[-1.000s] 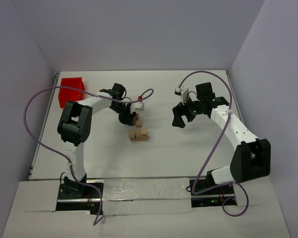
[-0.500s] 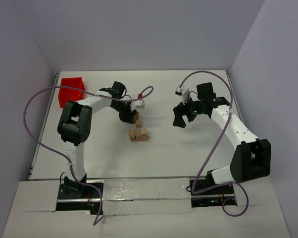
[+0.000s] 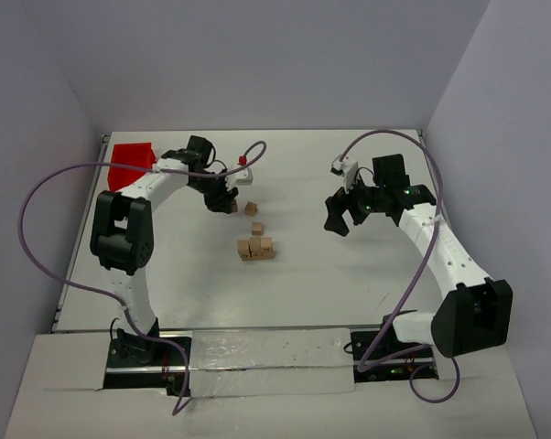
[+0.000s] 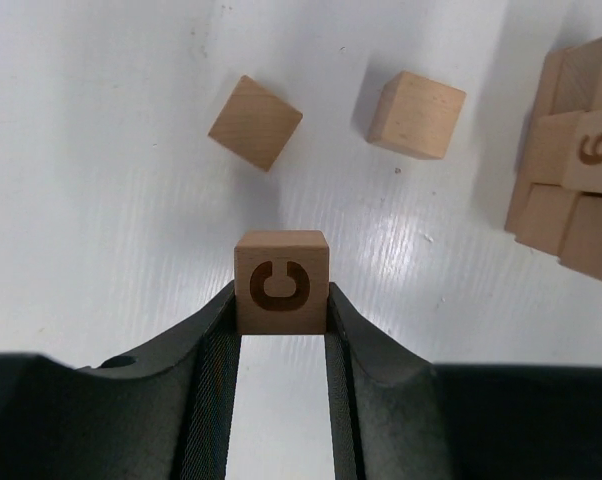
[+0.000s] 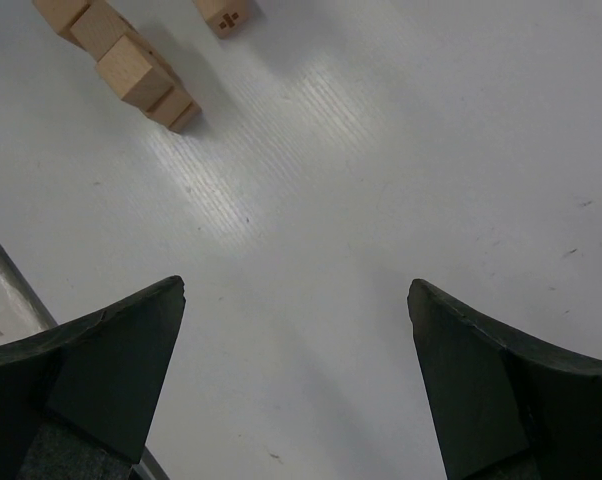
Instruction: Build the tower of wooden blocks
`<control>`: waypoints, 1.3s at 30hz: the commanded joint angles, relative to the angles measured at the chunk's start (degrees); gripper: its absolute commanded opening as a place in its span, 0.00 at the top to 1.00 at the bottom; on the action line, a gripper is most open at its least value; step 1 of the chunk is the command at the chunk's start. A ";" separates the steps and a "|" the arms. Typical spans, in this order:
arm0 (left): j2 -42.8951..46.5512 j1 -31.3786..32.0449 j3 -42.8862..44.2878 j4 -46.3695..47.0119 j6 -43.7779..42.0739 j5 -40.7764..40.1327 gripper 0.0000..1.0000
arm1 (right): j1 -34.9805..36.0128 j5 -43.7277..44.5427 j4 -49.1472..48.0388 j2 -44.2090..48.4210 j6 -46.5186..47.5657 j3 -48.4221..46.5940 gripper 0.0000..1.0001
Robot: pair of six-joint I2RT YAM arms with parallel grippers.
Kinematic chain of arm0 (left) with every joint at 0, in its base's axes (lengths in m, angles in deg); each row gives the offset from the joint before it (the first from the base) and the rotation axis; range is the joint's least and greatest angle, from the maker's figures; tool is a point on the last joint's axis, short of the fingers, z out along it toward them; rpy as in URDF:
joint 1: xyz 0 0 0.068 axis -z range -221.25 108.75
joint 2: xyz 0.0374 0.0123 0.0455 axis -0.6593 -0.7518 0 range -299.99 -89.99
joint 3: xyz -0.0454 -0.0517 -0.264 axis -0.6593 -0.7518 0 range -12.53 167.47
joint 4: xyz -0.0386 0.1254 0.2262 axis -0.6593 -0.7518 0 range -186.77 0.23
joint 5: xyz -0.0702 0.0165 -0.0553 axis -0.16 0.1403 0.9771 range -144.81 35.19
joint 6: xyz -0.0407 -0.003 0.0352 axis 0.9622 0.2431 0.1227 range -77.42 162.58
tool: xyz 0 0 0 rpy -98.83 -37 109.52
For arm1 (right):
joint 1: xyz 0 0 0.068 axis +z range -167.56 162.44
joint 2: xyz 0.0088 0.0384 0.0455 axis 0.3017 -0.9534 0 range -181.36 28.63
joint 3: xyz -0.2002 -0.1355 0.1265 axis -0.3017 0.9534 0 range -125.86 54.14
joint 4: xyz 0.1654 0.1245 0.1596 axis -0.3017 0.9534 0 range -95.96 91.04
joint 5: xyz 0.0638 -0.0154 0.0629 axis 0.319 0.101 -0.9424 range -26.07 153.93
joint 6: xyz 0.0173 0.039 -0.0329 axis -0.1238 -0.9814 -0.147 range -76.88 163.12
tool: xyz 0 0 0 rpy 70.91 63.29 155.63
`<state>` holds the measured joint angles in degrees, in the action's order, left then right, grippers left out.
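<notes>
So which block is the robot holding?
The block with the dark C-like mark, pinched between the left arm's fingers. The two plain blocks beyond it and the pile lie free on the table.

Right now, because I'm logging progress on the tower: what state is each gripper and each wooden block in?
Left gripper: shut on the light-tan wooden cube with a dark printed mark.
Right gripper: open, empty.
Two plain wooden cubes: lying singly on the table, apart.
Cluster of wooden cubes: bunched together, at least one resting on others, not yet a tall tower.
</notes>
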<state>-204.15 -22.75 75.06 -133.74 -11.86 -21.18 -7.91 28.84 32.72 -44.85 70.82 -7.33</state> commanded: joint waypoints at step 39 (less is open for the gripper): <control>39.74 8.80 -22.40 0.61 13.86 -0.13 1.00 | -0.25 5.99 3.14 7.25 -3.34 -4.80 0.00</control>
<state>-165.76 -15.22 53.38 -136.51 -1.63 -21.78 -7.98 33.41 37.68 -37.48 67.00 -10.24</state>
